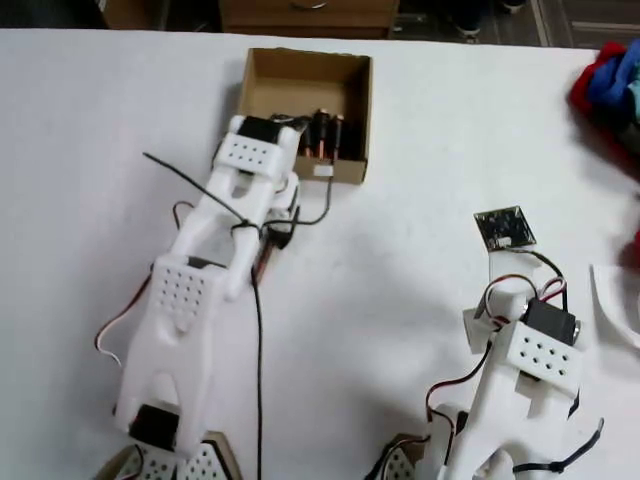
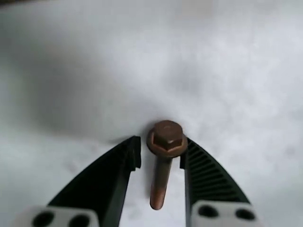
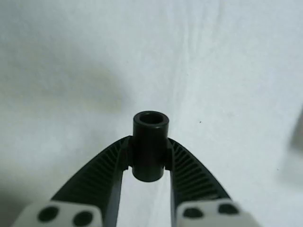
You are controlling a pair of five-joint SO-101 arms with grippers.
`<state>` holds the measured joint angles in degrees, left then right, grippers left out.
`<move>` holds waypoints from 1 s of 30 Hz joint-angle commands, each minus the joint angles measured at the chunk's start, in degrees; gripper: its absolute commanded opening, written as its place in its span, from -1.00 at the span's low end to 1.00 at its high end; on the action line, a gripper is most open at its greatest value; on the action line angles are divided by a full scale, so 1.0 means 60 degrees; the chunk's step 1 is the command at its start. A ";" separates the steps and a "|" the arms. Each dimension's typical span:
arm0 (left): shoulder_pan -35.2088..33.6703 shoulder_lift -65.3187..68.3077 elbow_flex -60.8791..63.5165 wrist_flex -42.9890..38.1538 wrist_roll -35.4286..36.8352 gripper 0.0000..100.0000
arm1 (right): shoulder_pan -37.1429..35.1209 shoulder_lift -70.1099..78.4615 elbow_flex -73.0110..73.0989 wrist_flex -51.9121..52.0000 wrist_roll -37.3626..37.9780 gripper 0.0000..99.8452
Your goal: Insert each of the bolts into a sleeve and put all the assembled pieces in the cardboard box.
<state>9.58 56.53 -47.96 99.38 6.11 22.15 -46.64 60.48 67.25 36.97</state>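
A copper bolt [image 2: 164,139] with a hex head stands between the black fingers of my left gripper [image 2: 161,149], which is open around it over the white cloth. In the high view the left arm [image 1: 240,170] stretches to the front wall of the cardboard box [image 1: 300,70]. Several copper bolts in black sleeves [image 1: 325,135] lie in the box's near right corner. My right gripper [image 3: 148,144] is shut on a black sleeve [image 3: 150,144], whose open bore faces the camera. The right arm [image 1: 535,355] sits at the table's near right.
A bundle of red and blue cloth [image 1: 610,75] lies at the far right edge, with a white curved piece [image 1: 612,315] below it. Black cables [image 1: 258,340] trail along the left arm. Wooden furniture [image 1: 300,15] stands behind the table.
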 commanded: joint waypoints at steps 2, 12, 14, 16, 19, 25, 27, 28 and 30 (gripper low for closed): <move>0.0308 0.0498 -0.0183 -0.0044 0.0029 -0.68 | -0.0007 -0.0286 -0.0132 -0.0110 -0.0029 -0.96; 0.0337 0.0264 -0.0168 0.0161 0.0000 -0.95 | -0.0007 -0.0286 -0.0132 -0.0110 -0.0029 -0.96; 0.0337 0.0249 -0.0168 0.0410 -0.0015 -0.94 | -0.0007 -0.0286 -0.0117 -0.0110 -0.0029 -0.96; 0.0322 0.0205 -0.0168 0.0469 -0.0015 -0.95 | -0.0007 -0.0286 -0.0117 -0.0110 -0.0029 -0.96; 0.0337 -0.0205 -0.0095 0.0484 -0.0015 -0.95 | -0.0007 -0.0286 -0.0117 -0.0110 -0.0029 -0.96; 0.0337 -0.2403 -0.0051 0.0498 0.0029 -0.95 | -0.0007 -0.0286 -0.0088 -0.0110 -0.0029 -0.96; 0.0352 -0.3458 0.0315 0.0498 0.0029 -0.95 | -0.0007 -0.0286 -0.0073 -0.0095 -0.0029 -0.96; 0.0366 -0.4029 0.0623 0.0498 0.0029 -0.95 | -0.0007 -0.0286 -0.0073 -0.0095 -0.0029 -0.96; 0.0498 -0.5260 0.1531 0.0498 0.0000 -0.95 | -0.0037 -0.0286 -0.0073 -0.0095 -0.0029 -0.96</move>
<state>11.60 38.33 -43.30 101.23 6.11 22.15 -46.64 60.48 67.25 36.97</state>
